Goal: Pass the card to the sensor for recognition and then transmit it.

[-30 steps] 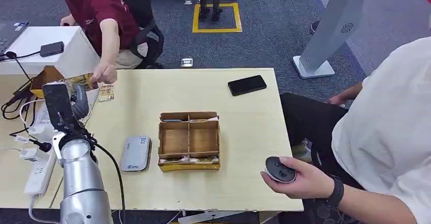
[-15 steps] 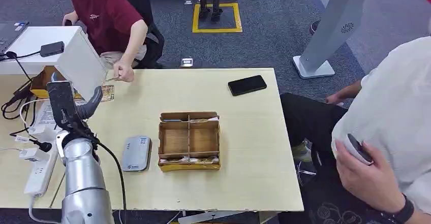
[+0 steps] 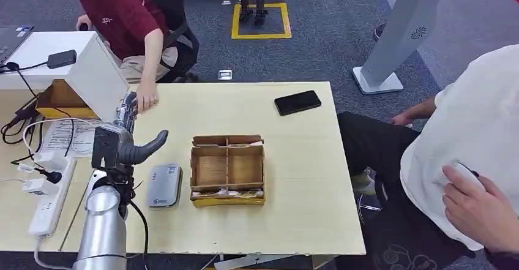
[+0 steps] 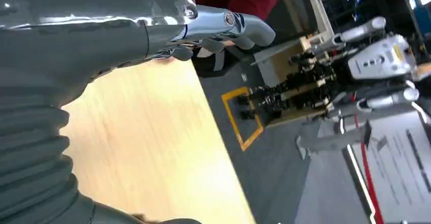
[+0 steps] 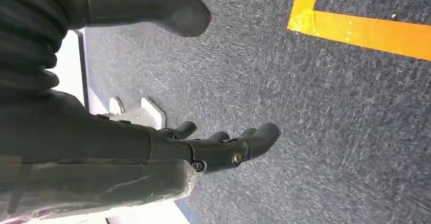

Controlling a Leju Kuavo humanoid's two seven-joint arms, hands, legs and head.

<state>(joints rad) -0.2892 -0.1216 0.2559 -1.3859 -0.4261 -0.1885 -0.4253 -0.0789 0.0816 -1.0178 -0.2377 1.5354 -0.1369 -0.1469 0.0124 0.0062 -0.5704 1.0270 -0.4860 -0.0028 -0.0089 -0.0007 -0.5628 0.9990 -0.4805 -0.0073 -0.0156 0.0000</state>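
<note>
Now swung the left hand (image 3: 119, 144) in from the far left edge to above the pale wooden table (image 3: 294, 160), just beside the flat silver-grey card sensor (image 3: 163, 184) and left of the open brown cardboard box with dividers (image 3: 227, 142). Turned it partly on the way, so the thumb juts toward the box and the fingers reach up to the hand (image 3: 147, 101) of the person in the dark red shirt, which has come down to meet them, close to or touching the fingertips. Fingers stretched out and apart in the left wrist view, with nothing seen between them. No clear sight of the card itself: cannot tell whether the small card seen earlier lying by the table's left edge is hidden behind the hand or taken up by the person. Judging from that, probably at or just past the handover, with the sensor step not confirmable. Right hand (image 5: 152, 153) hanging over grey carpet, fingers loosely bent, holding nothing.
</note>
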